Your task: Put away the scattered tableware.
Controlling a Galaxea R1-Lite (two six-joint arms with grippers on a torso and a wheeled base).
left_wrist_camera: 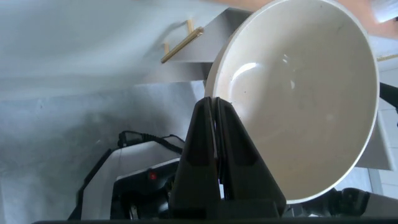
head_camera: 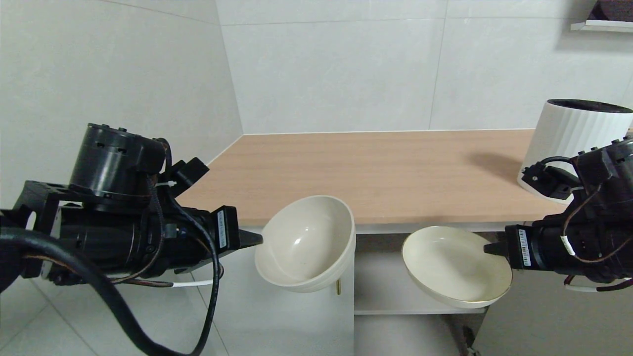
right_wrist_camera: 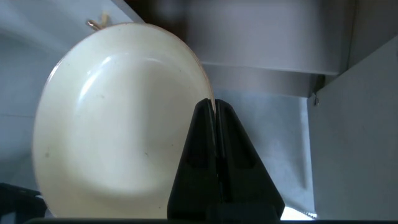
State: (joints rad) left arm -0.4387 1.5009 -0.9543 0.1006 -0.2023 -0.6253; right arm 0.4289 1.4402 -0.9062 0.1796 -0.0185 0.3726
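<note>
- Low on the left of the head view, we see the left gripper level with the countertop's front edge. Its jaws are pinched together on the rim of a deep cream bowl.
- That bowl hangs in the air at lower centre, just in front of the countertop's edge. It is tipped so that its mouth faces up and towards us.
- From the left wrist, the bowl shows its rim caught between the two fingers, with no gap that we can make out.
- Low on the right, the right gripper is likewise clamped on the rim of a shallow cream dish.
- The dish is held off any surface in front of the open shelf under the countertop, and is slightly tilted.
- From the right wrist, the dish is nipped at its edge by fingers pressed flat together.
- Bowl and dish sit side by side, near but apart.
- Across the middle runs the wooden countertop, and a white ribbed container stands on it at the right edge.
- Under the bowl peeks a small brass piece, probably a cabinet handle.
</note>
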